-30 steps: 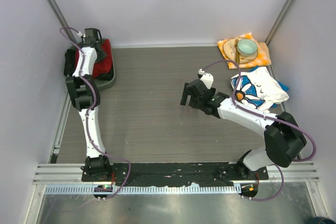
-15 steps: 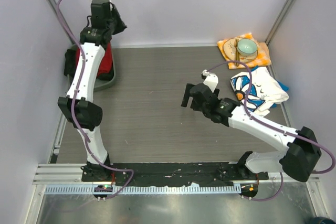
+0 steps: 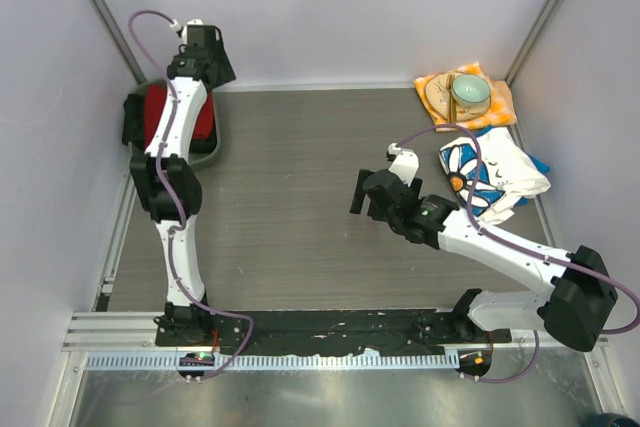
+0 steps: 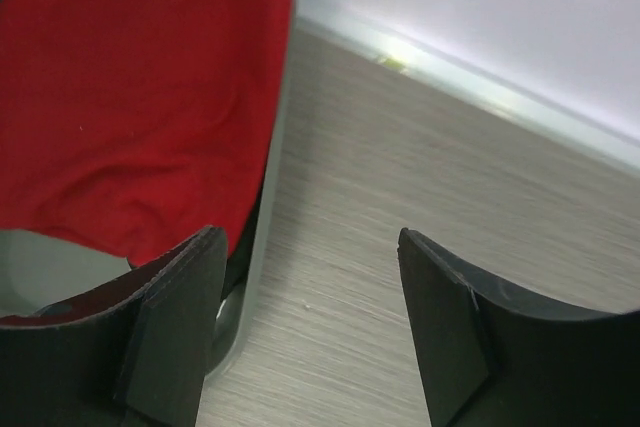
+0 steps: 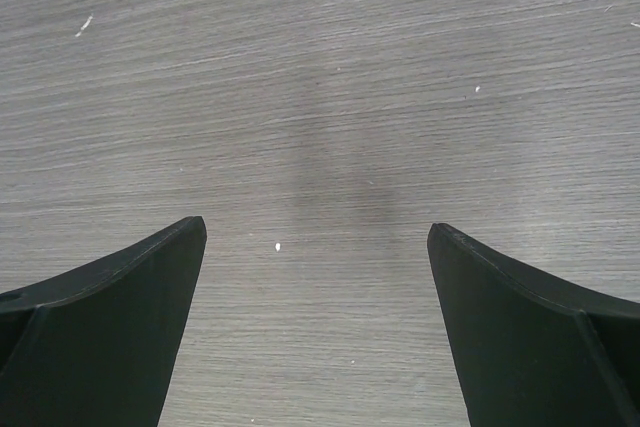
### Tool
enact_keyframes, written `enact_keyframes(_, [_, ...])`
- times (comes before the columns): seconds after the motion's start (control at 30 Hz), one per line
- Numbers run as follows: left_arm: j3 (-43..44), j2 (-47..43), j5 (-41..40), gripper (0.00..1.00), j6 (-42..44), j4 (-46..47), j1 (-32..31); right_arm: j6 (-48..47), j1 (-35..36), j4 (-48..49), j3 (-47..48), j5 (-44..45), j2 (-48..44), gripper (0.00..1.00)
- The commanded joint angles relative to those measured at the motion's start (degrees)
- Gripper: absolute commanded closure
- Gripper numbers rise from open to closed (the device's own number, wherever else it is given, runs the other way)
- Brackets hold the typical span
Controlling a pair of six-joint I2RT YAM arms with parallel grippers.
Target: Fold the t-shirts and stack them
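Overhead view: the left hand is at the back wall, over the far right corner of a grey tray that sits in the back-left corner of the desk. The red t-shirt lies in this tray, with the left arm crossing over its middle.

Left wrist view adds what the overhead cannot resolve. The fingers are spread wide with nothing pinched; only the tray rim and bare desk show between them. The red cloth lies ahead and to the left of the fingers. It is rumpled and leaves part of the tray's inside bare. No contact with the cloth is visible.

Overhead view: the right hand is over the middle of the desk. The printed t-shirt lies bunched near the right edge, beside the right forearm and well apart from the hand, with blue cloth showing at its right side. An orange cloth with a bowl lies just behind it.

Right wrist view: fingers spread, holding nothing, with only wood grain between them. No shirt appears in this view.
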Motion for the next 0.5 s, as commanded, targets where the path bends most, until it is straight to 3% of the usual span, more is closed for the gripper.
enact_keyframes(0.0, [4.1, 5.6, -6.6, 0.27, -2.3, -2.8, 0.9, 0.6, 0.3, 2.1, -0.5, 1.9, 1.8, 0.0])
enact_keyframes(0.47, [1.8, 10.5, -8.2, 0.25, -6.9, 0.5, 8.5, -0.7, 0.3, 5.5, 1.2, 0.3, 10.0, 0.0])
